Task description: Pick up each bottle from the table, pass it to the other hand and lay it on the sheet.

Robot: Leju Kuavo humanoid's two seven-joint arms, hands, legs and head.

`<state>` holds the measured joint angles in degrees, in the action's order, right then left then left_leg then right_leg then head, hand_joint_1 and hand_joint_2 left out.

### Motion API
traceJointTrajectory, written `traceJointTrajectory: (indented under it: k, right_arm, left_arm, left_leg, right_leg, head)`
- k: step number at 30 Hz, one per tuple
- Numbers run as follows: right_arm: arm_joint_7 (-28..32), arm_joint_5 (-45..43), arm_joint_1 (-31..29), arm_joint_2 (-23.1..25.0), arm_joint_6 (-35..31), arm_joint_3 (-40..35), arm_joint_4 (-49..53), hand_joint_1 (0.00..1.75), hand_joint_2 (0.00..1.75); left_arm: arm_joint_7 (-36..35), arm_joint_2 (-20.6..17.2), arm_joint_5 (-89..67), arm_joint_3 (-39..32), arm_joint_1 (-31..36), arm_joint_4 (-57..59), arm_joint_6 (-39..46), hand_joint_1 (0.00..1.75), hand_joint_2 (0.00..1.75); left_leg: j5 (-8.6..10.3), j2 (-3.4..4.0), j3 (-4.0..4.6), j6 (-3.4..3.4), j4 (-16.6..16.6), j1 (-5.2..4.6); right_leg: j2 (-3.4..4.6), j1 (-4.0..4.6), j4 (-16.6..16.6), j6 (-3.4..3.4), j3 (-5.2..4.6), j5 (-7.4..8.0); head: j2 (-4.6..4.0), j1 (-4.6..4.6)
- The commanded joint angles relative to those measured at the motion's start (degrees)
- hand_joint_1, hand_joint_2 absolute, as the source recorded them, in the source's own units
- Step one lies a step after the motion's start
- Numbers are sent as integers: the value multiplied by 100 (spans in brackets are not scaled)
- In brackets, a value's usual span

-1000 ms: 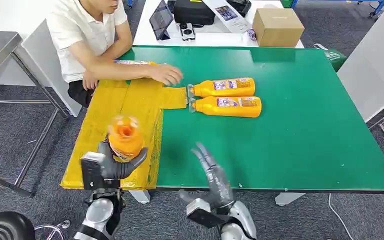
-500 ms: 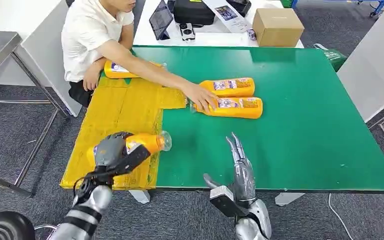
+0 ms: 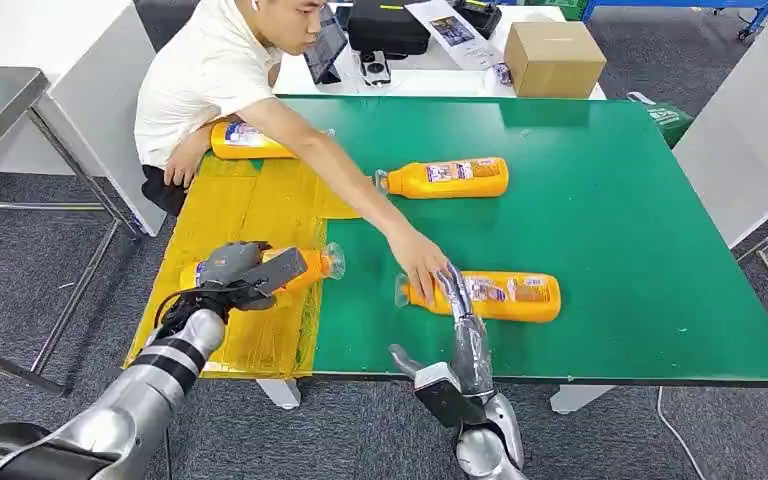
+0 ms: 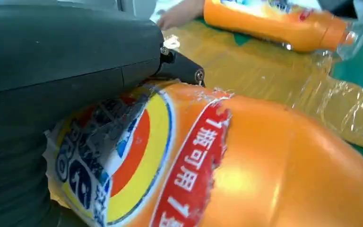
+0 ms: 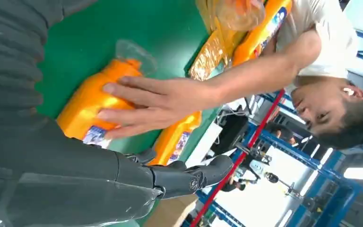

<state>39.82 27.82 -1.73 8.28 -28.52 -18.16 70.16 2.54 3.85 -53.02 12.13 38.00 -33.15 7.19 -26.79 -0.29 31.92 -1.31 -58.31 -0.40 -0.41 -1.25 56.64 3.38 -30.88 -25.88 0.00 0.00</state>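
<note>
1. One orange bottle (image 3: 250, 140) lies on the yellow sheet (image 3: 230, 215).
2. Left hand (image 3: 240, 275) grips a second bottle (image 3: 295, 272) over the sheet.
3. Right hand (image 3: 465, 330), fingers spread and empty, nears a third bottle (image 3: 500, 296); a fourth (image 3: 445, 178) waits on the table.

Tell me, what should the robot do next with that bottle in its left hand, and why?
Probably open the left hand and let go. The bottle it holds already lies on its side over the yellow sheet, so the laying seems done. The right hand is open beside the next bottle, but a person's hand rests on that one, so reaching should likely wait.
</note>
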Motion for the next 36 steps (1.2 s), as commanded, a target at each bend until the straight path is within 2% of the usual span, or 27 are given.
traceJointTrajectory:
  k: [1,2,6,16,24,28,30,32,34,36]
  right_arm:
    - [18,-357,-221,-147,82,-217,-584,0,175]
    - [18,-448,-249,-159,85,-248,-594,0,175]
    - [18,-624,-329,-216,44,-298,-724,0,175]
    - [18,-653,-337,-233,27,-322,-731,0,175]
    - [18,-829,-335,-313,-109,-365,-786,0,175]
    - [18,-861,-220,-314,-106,-283,-772,0,175]
    - [18,-836,-159,-344,-150,-272,-713,0,175]
    - [18,-849,-101,-384,-158,-250,-618,0,175]
    - [18,-834,-75,-409,-132,-217,-549,0,175]
    - [18,-800,-80,-410,-121,-195,-546,0,175]
  left_arm:
    - [97,-129,139,-83,209,1158,-590,0,175]
    - [102,-150,170,-27,250,1251,-970,0,175]
    - [262,-196,498,-179,173,1323,-1357,0,175]
    - [271,-203,512,-157,159,1308,-1356,0,175]
    - [750,-173,1140,-411,-98,1019,-1178,0,175]
    - [1065,35,1235,-315,-457,188,-262,0,175]
    - [1269,79,1698,-233,-864,-736,-448,0,175]
    - [1326,41,1957,-36,-1231,-1662,-255,0,175]
    - [1381,45,1935,166,-1430,-2269,173,0,175]
    - [1351,55,1963,274,-1495,-2517,257,0,175]
  left_leg:
    - [13,28,1,13,11,13]
    - [7,23,-5,8,8,7]
    - [5,25,-4,10,4,5]
    - [12,30,-8,14,14,7]
    - [12,30,-16,13,17,5]
    - [15,24,-10,14,18,9]
    - [15,16,-5,13,15,7]
    - [8,13,-9,10,6,2]
    - [7,7,1,9,3,3]
    - [6,8,13,10,-3,6]
  right_leg:
    - [28,14,-16,-19,-8,23]
    - [24,8,-11,-19,-4,19]
    - [21,6,-2,-27,-9,18]
    - [28,9,-12,-32,-3,28]
    - [28,7,-15,-31,5,27]
    - [22,11,-21,-33,3,30]
    - [13,9,-18,-32,-1,27]
    - [9,4,-7,-26,-1,17]
    - [4,5,-4,-26,-8,15]
    - [5,8,-2,-28,-20,16]
  head:
    - [0,0]
    - [0,-2]
    - [0,-4]
    - [0,0]
    - [0,-2]
    - [0,0]
    - [0,0]
    - [0,-2]
    - [0,0]
    - [0,-2]
